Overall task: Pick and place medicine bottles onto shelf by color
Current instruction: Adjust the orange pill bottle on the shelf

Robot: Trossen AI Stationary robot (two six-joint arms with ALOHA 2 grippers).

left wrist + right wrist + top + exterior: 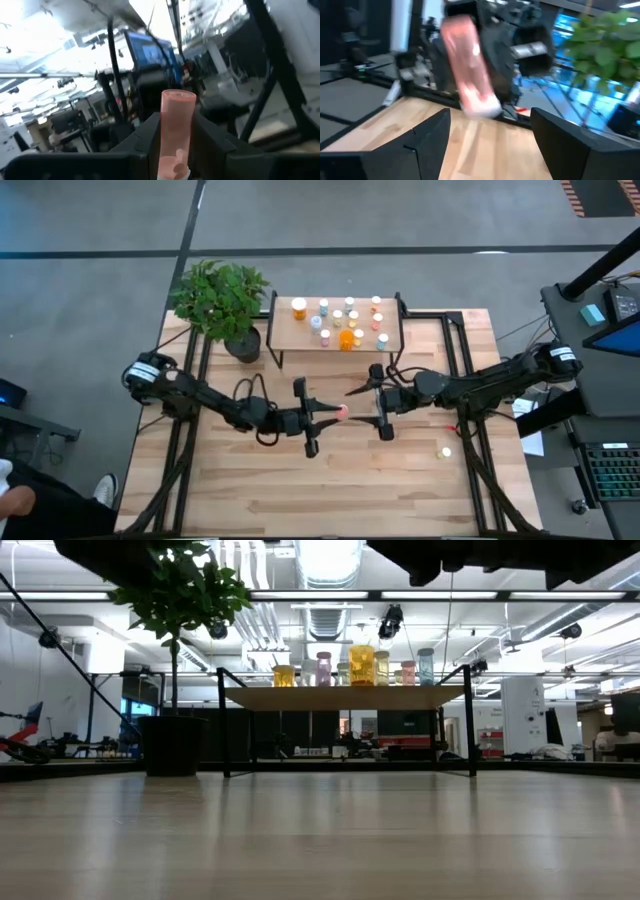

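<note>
One pink bottle [343, 413] lengthwise between left fingers [145, 137]

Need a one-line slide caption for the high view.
Left pincer holds a pink bottle mid-table; right pincer open beside it; shelf behind.

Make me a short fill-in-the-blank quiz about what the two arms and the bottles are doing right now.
1. The left gripper is shut on a ___ bottle.
2. The right gripper's jaws are ___.
3. The potted plant stands to the ___ of the shelf in the high view.

Missing words: pink; open; left
</note>
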